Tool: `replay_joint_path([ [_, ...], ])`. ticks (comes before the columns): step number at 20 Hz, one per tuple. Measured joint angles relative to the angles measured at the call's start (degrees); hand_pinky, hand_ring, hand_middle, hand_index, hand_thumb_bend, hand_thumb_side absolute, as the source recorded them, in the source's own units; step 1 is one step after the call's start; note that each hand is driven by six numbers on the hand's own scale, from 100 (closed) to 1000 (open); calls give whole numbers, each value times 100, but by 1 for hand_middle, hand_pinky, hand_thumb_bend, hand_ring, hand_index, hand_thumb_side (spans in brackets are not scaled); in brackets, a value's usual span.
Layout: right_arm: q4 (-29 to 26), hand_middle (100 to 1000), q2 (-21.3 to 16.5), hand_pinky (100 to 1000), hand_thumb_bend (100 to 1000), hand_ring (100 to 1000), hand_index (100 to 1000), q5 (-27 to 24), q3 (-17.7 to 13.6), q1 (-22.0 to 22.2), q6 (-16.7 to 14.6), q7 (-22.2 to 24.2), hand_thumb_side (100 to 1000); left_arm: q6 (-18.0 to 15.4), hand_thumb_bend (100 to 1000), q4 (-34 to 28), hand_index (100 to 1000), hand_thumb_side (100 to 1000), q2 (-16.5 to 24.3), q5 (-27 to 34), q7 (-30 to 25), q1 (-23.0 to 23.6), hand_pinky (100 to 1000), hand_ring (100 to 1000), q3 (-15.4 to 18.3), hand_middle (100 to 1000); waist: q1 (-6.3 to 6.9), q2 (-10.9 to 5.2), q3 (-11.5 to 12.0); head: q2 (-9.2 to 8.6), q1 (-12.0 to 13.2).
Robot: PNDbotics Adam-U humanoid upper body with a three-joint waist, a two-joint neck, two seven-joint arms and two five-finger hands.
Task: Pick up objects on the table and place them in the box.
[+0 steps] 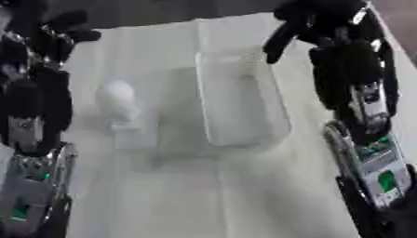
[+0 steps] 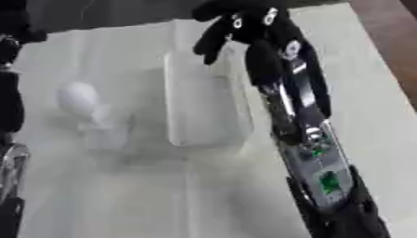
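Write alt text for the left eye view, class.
A white box lies on a white table with a pale white object to its left. The right hand hangs by the box's far right corner; the left hand is at upper left.

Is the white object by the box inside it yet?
Out. The white object lies on the table left of the white box, apart from it; neither robot hand holds it.

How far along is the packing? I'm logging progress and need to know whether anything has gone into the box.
Nothing looks done: the white box appears empty. Nothing is in hand: the right hand is above the box's far right corner with fingers curled, holding nothing, and the left hand is at the far left. Left to do: the white object lies on the table beside the box.
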Motion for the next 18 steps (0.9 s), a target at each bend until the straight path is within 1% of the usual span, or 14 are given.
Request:
replay_joint_path([
  [5, 0, 666, -1, 372, 100, 505, 871, 3, 0, 3, 26, 24, 867, 22, 255, 0, 890, 845, -4, -41, -9, 8, 623, 763, 0, 885, 18, 1, -19, 0, -179],
  [11, 0, 659, -1, 365, 100, 499, 871, 7, -2, 9, 49, 46, 864, 58, 253, 0, 890, 848, -8, -104, -2, 34, 607, 753, 0, 881, 23, 13, -50, 0, -330],
  [16, 0, 655, -1, 359, 100, 495, 871, 18, -4, 39, 67, 60, 861, 84, 251, 0, 890, 850, -9, -128, -1, 50, 605, 751, 2, 880, 45, 13, -54, 0, -331],
  [18, 0, 652, -2, 354, 100, 492, 871, 30, -4, 53, 83, 72, 860, 115, 247, 0, 890, 839, 0, -170, 9, 50, 600, 750, 9, 880, 51, 13, -55, 0, -286],
])
